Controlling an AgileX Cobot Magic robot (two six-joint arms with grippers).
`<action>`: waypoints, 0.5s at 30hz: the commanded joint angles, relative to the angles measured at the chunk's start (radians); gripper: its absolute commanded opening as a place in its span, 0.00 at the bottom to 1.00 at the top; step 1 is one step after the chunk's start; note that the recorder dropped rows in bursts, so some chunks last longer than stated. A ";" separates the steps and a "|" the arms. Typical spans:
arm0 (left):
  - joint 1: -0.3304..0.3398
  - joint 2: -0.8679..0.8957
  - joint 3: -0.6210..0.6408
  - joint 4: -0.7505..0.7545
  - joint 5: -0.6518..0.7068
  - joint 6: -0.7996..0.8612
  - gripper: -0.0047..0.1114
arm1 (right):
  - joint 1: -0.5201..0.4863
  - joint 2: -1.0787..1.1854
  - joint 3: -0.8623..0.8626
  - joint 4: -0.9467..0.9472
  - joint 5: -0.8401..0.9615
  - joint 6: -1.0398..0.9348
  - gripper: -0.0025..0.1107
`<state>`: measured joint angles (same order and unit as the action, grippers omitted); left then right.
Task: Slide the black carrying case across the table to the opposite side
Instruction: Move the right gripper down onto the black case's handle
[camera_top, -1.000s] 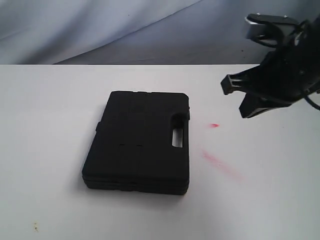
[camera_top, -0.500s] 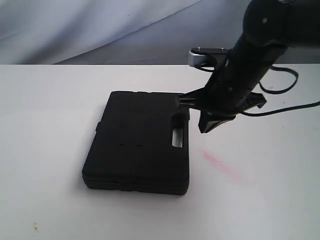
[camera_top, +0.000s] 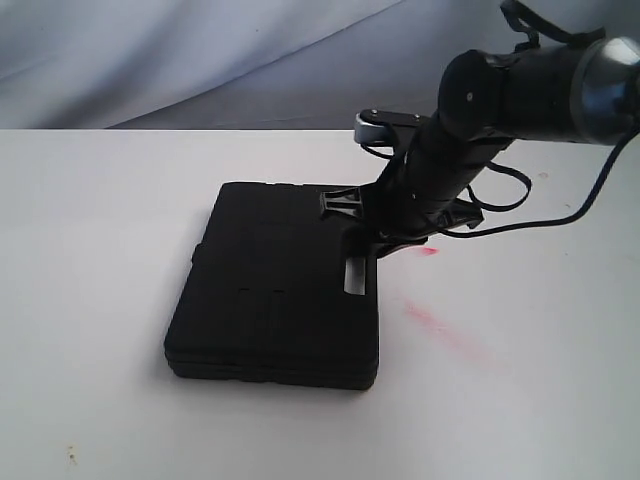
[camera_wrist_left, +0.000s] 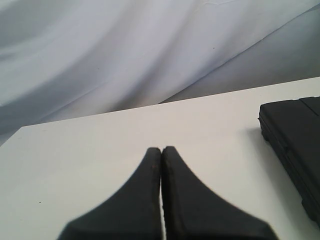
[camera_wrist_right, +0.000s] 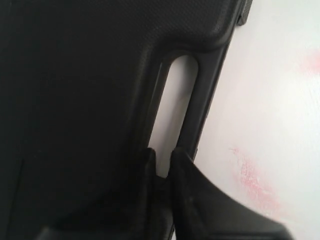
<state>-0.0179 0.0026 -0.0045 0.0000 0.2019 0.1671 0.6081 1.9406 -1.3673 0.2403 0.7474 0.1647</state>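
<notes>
Item: black case (camera_top: 275, 290), lying flat and closed on the white table (camera_top: 100, 250), left of centre in the exterior frame, with red smears (camera_top: 445, 330) on the tabletop beside it. Right gripper (camera_wrist_right: 162, 156) was down at the case's handle slot (camera_wrist_right: 175, 95), jaws slightly parted, nothing visibly clamped between them. Left gripper (camera_wrist_left: 161, 150) was pressed closed and empty, clear of the case. Status, as judged: contact at the handle end only just being made. The case sat mid-table, so the whole slide to the opposite side remained outstanding.
</notes>
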 joint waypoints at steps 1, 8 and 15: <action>0.003 -0.003 0.005 -0.010 -0.014 -0.010 0.04 | 0.001 0.007 -0.007 0.011 -0.038 0.022 0.24; 0.003 -0.003 0.005 -0.010 -0.014 -0.010 0.04 | 0.001 0.048 -0.007 -0.026 -0.053 0.061 0.26; 0.003 -0.003 0.005 -0.010 -0.014 -0.010 0.04 | 0.001 0.101 -0.110 -0.086 0.065 0.099 0.26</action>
<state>-0.0179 0.0026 -0.0045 0.0000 0.2019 0.1671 0.6081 2.0312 -1.4259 0.1921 0.7594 0.2466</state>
